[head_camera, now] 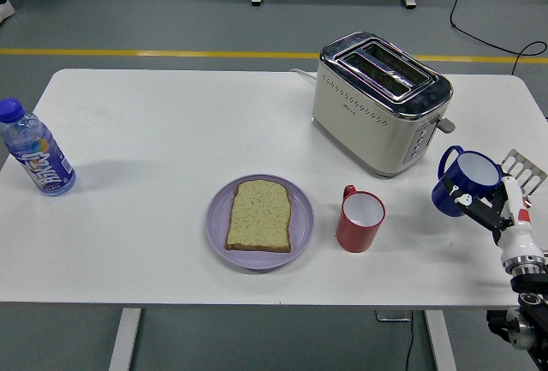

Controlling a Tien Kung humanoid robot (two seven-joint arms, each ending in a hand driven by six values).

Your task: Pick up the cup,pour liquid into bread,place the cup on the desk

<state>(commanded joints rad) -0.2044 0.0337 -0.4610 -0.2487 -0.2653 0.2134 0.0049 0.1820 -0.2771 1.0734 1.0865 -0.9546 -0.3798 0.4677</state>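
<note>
Bottle (36,155): clear plastic with a blue cap and blue label, upright at the counter's (154,242) 9 o'clock edge.
Plate (218,230): lilac, round, near the 6 o'clock edge of the counter.
Bread (259,215): one slice lying flat on the plate.
Red cup (360,219): upright, white inside, just beside the plate at its 3 o'clock; handle points to 11 o'clock.
Toaster (381,101): cream and chrome, two slots, at 1 o'clock from the red cup.
Blue cup (463,182): white inside, tilted, lifted off the counter at its 3 o'clock edge.
Rack (527,168): metal, partly hidden behind the blue cup.
Right robot hand (488,212): fingers closed around the blue cup from the side.
</note>
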